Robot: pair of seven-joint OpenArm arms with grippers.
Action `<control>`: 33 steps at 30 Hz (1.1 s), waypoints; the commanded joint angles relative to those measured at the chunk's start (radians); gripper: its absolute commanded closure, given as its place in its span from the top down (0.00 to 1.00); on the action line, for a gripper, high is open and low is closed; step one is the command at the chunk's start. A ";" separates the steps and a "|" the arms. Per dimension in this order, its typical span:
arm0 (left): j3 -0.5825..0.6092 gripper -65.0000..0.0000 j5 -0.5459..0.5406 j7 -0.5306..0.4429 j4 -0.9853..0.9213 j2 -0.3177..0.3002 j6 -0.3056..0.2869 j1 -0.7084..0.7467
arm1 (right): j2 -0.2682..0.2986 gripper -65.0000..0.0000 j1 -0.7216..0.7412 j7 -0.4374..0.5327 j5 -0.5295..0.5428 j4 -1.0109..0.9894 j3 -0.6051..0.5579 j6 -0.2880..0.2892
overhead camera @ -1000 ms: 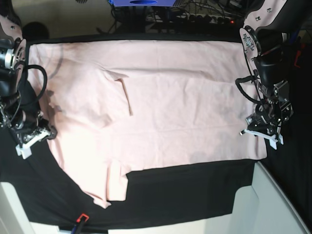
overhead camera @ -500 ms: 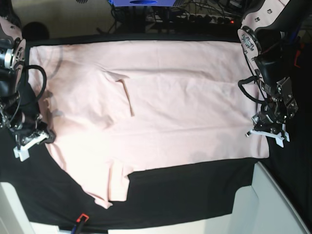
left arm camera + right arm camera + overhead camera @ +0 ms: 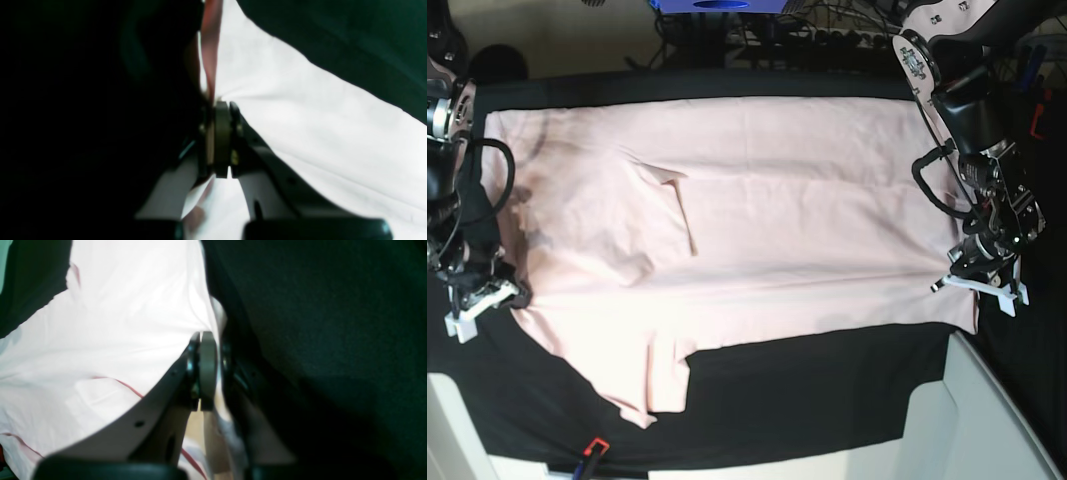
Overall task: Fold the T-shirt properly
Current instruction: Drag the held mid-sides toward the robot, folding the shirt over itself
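Base view shows the T-shirt (image 3: 757, 210) spread flat across the black table cloth (image 3: 817, 390), reaching from the far edge toward the middle, with one sleeve trailing toward the near left corner. The left gripper (image 3: 980, 283) pinches the shirt's edge at the right side, fingers (image 3: 222, 140) closed on the fabric. The right gripper (image 3: 475, 300) clamps the opposite edge at the left side, fingers (image 3: 207, 370) closed on cloth too.

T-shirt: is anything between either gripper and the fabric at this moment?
No. The left gripper and the right gripper are each shut directly on an edge of the T-shirt, at opposite sides of the cloth; nothing visible lies between them and it.
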 commanded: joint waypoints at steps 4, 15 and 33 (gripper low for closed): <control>-0.002 0.00 -0.001 -0.023 0.069 -0.016 0.005 0.009 | 0.038 0.00 0.015 0.022 0.016 0.018 0.006 0.006; -0.002 0.00 -0.001 -0.023 0.195 -0.008 0.004 0.088 | 0.064 0.00 -0.003 0.025 0.016 0.020 0.006 0.006; 0.077 0.00 -0.001 -0.025 0.313 0.026 0.004 0.192 | 0.055 0.00 -0.125 -0.033 0.016 0.234 0.007 0.006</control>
